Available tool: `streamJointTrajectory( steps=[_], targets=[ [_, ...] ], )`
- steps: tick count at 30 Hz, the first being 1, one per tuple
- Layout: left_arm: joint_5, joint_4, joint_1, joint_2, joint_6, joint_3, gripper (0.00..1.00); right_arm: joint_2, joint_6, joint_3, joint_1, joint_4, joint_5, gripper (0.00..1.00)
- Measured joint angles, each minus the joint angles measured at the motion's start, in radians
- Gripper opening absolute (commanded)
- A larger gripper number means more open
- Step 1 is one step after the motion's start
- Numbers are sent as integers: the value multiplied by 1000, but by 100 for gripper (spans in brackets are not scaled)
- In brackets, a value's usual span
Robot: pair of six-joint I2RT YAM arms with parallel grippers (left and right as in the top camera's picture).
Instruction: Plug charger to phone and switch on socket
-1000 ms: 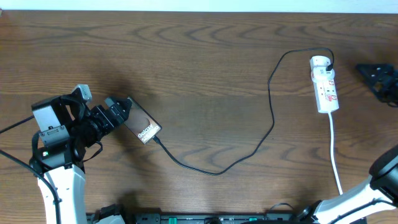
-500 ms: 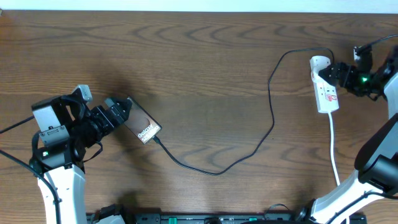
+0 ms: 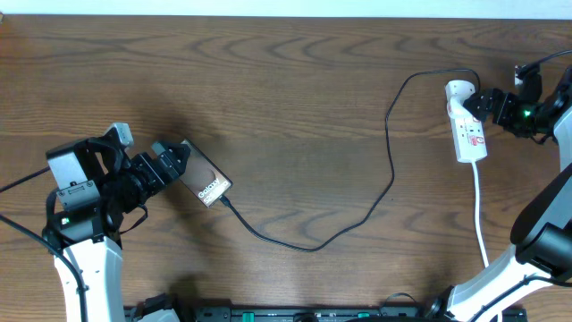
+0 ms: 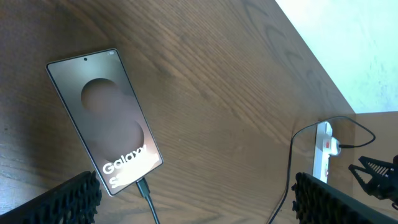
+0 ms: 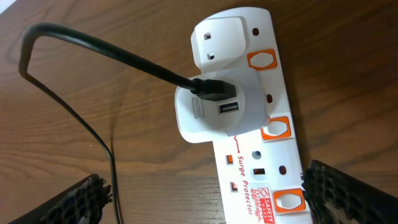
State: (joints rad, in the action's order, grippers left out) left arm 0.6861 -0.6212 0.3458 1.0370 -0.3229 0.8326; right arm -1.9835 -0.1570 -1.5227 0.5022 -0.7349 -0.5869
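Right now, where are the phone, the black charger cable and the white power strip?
Phone (image 4: 102,118), left wrist view, middle of its face.
Charger cable (image 3: 391,161), overhead view, midway along the black lead.
Power strip (image 5: 277,162), right wrist view, white body between sockets.

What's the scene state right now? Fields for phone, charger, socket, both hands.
phone: flat on table, printed face up
charger: cable from adapter on socket to phone's bottom edge; tip looks inserted
socket: white strip, far right; switch positions unreadable
left hand: open, over phone, holding nothing
right hand: open, beside socket's adapter end, holding nothing
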Motion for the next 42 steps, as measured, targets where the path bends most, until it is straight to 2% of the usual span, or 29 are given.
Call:
streamJointTrajectory(
  steps=[24, 35, 42],
  targets=[
    [0, -4, 0, 0, 6, 0, 98, -3, 70, -1, -8, 26, -8, 99],
    [0, -10, 0, 0, 7, 0, 98, -151, 77, -87, -12, -39, -27, 99],
    [0, -11, 0, 0, 9, 0, 98, -159, 69, -96, -28, -35, -26, 99]
  ],
)
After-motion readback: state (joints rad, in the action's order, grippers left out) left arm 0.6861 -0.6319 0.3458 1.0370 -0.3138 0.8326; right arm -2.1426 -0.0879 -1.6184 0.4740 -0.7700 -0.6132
